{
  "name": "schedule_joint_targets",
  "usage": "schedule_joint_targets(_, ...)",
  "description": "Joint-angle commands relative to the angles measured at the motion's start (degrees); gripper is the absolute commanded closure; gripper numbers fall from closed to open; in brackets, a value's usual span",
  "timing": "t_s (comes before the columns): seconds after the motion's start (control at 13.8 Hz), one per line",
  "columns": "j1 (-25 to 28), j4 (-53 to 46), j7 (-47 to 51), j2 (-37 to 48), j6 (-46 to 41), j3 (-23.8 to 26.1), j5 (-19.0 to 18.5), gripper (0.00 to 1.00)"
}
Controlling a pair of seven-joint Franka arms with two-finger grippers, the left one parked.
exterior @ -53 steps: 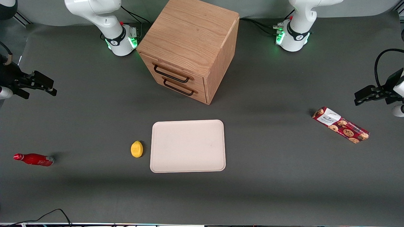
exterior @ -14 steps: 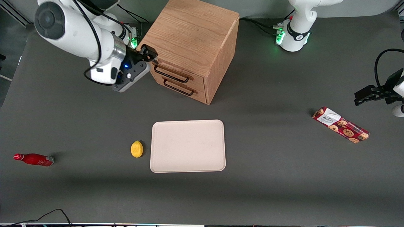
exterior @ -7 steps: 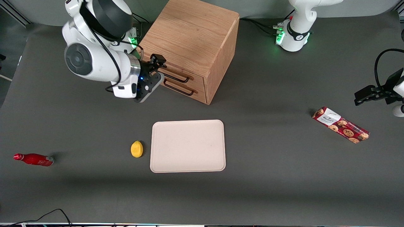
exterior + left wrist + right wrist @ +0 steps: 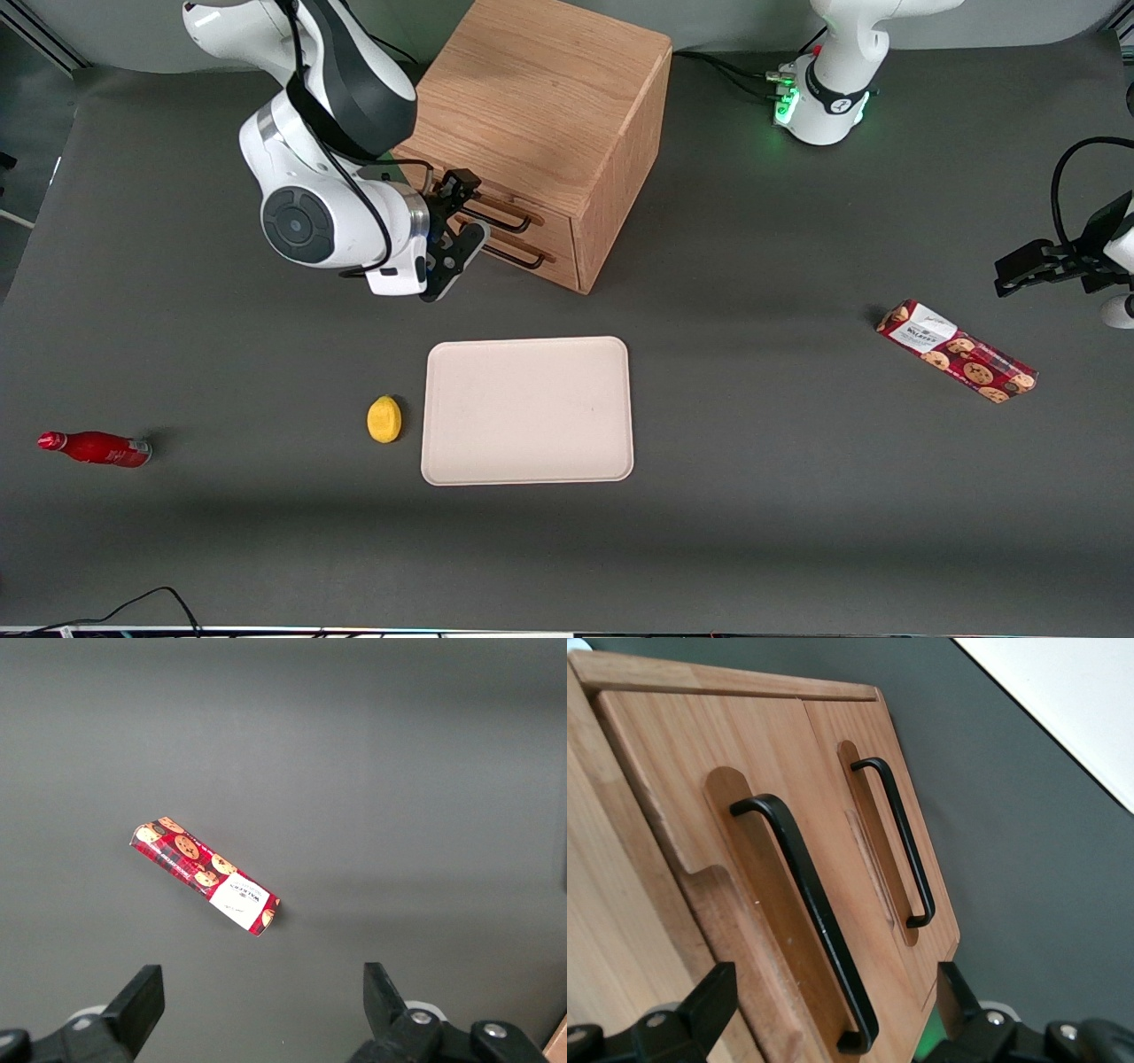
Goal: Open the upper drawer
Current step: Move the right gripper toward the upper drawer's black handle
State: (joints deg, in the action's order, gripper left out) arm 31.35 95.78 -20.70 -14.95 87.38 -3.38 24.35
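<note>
The oak cabinet [image 4: 540,97] stands farther from the front camera than the tray. Its upper drawer [image 4: 554,229] is closed, flush with the lower drawer. The upper drawer's long black wire handle [image 4: 512,213] shows closely in the right wrist view [image 4: 806,895], with the lower drawer's twin handle [image 4: 897,837] beside it. My right gripper [image 4: 462,215] is open and empty, just in front of the drawer fronts, at the end of the upper handle toward the working arm's end. In the wrist view the gripper [image 4: 833,997] straddles that handle's end without touching it.
A beige tray [image 4: 527,410] lies nearer the front camera than the cabinet, with a yellow lemon [image 4: 384,418] beside it. A red bottle [image 4: 96,448] lies toward the working arm's end. A cookie box [image 4: 957,351] lies toward the parked arm's end.
The right arm has swung in from the working arm's end of the table. The gripper has come down along the cabinet's corner to the drawer fronts. Both drawers stay shut.
</note>
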Motion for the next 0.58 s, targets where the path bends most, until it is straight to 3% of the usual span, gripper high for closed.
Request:
schedule_joint_targets(0.0, 0.0, 2.7, -3.8, 0.3, 3.2, 0.1, 0.4, 0.0)
schedule_joint_targets(0.51, 0.0, 6.3, -6.2, 0.1, 5.5, 1.4, 0.5, 0.0)
